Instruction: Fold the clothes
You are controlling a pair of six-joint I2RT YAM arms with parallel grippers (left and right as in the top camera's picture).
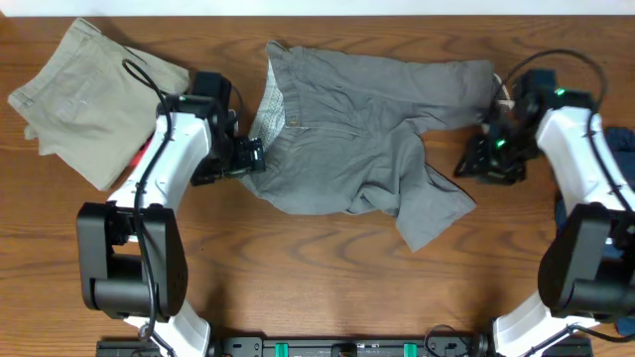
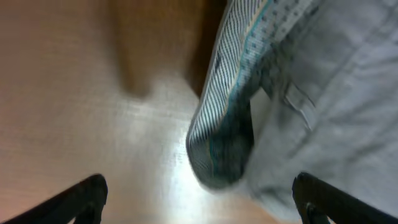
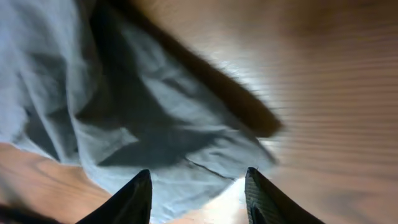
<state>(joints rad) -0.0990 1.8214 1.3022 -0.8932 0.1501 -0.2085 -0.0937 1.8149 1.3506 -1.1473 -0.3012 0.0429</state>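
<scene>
The grey shorts (image 1: 367, 149) lie rumpled across the middle of the wooden table, waistband to the left and one leg stretched to the right. My left gripper (image 1: 253, 157) is open at the waistband's left edge. In the left wrist view its fingers (image 2: 199, 208) are spread wide, with the striped waistband lining (image 2: 224, 124) just ahead of them. My right gripper (image 1: 486, 159) is partly open and closing by the end of the right leg. In the right wrist view its fingers (image 3: 199, 199) straddle the hem of the grey leg (image 3: 124, 112), which lies on the table.
Folded khaki-beige shorts (image 1: 89, 94) lie at the back left, behind the left arm. A dark navy garment (image 1: 620, 144) shows at the right edge behind the right arm. Bare wood table (image 1: 298, 288) lies in front of the shorts.
</scene>
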